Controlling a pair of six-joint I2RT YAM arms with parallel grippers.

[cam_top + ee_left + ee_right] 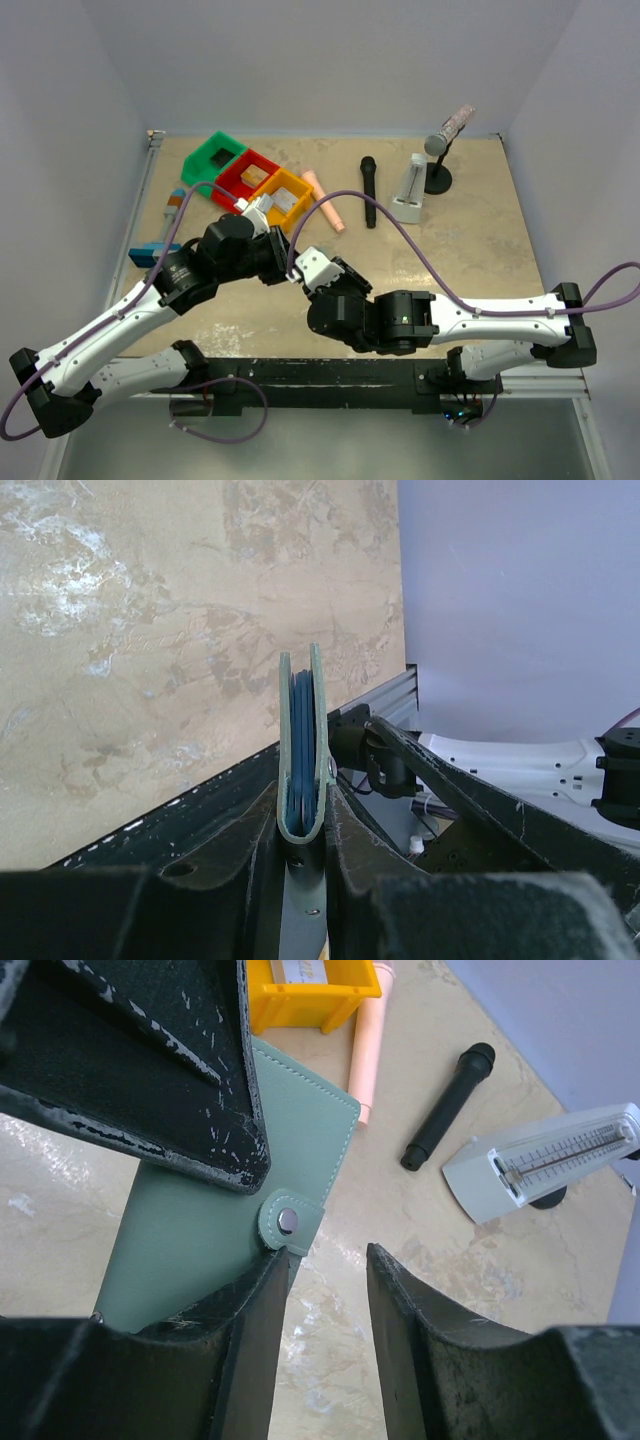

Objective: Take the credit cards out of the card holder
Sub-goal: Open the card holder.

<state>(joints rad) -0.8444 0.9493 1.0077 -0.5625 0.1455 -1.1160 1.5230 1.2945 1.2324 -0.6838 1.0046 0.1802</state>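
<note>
Left wrist: L claw (302, 815) clamps card holder (301, 720) edge-on, fold at claw, mouth outward; R claw (325, 1260) agape.

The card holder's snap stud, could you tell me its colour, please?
Snap stud: shiny silver, on the card holder; clearest in the right wrist view.

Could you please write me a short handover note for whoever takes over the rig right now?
Left gripper: shut on the card holder, which is folded and held above the table.
Right gripper: open and empty, one finger beside the holder's snap tab.
Credit cards: none out. Only blue layers show inside the holder's edge, so I cannot pick out individual cards.
Done: holder picked up.
Left: unfasten the tab, which looks snapped shut, open the holder, pull the cards out.
</note>
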